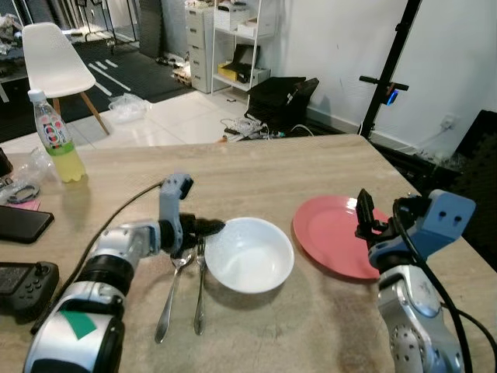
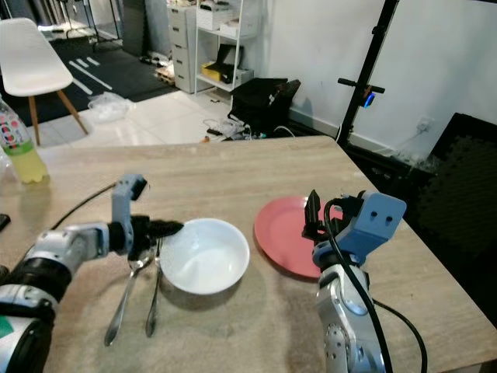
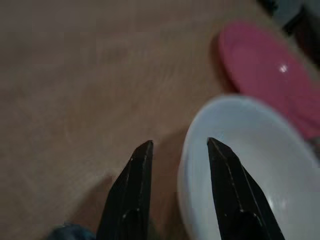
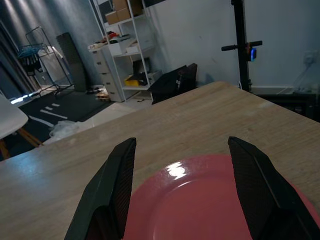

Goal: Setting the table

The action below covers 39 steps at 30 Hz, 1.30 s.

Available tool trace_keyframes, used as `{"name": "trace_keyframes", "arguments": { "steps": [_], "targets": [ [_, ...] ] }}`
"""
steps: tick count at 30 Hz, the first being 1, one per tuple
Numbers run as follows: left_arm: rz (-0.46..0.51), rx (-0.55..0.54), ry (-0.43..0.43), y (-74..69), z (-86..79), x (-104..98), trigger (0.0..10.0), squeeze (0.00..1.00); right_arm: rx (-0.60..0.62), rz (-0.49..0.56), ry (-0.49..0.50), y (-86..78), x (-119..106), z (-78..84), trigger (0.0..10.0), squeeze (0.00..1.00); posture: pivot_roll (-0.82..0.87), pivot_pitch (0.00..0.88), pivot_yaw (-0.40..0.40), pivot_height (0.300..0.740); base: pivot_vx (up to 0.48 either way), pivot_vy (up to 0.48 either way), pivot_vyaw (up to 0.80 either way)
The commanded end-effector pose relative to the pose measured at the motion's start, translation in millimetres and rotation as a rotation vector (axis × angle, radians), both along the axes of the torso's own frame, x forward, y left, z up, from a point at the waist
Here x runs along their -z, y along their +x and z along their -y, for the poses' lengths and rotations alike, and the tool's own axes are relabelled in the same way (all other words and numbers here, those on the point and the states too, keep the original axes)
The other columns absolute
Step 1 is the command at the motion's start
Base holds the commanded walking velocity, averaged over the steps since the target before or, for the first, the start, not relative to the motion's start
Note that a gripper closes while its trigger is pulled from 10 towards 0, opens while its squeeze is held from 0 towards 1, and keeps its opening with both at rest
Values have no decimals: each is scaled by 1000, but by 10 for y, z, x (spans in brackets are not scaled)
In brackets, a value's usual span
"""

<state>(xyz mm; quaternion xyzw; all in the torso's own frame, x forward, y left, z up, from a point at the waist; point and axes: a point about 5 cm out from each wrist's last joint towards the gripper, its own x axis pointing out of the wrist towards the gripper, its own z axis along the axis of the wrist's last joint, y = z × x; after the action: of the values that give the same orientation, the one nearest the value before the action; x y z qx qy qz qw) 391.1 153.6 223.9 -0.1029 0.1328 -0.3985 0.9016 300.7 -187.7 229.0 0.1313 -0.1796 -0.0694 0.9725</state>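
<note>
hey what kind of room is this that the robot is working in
Probably a workshop or lab space with a dining table set up, not a lived-in home. The wooden table holds a white bowl and a red plate, but behind it stand storage shelves, floor cables and a black equipment stand.

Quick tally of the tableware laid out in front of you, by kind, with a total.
Bowls: 1, the white bowl, with the left hand at its rim.
Plates: 1, the pink plate, with the right hand over it.
Spoons: 1, the spoon.
Forks: 1, the fork beside the spoon.
Total: 4
</note>
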Motion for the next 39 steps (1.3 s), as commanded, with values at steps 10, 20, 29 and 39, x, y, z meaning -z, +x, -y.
{"name": "trace_keyframes", "arguments": {
  "steps": [10, 20, 29, 39],
  "targets": [
    [335, -66, -85, -284, -395, -624, 10000, 0, -116, -114, -648, 134, 280, -179, 10000, 0, 105, 61, 35, 740, 0, 0, 0],
    [465, -31, -146, -739, -94, -846, 10000, 0, -307, -288, -1431, 236, 233, 119, 10000, 0, 120, 40, -33, 740, 0, 0, 0],
    [427, -108, -117, -870, -196, -659, 10000, 0, -385, -386, -1508, -259, 222, 322, 10000, 0, 86, 41, -50, 740, 0, 0, 0],
    [431, -173, -79, -734, -127, -746, 10000, 0, -376, -371, -1239, -21, 706, -44, 10000, 0, 46, 46, -18, 740, 0, 0, 0]
  ]
}}
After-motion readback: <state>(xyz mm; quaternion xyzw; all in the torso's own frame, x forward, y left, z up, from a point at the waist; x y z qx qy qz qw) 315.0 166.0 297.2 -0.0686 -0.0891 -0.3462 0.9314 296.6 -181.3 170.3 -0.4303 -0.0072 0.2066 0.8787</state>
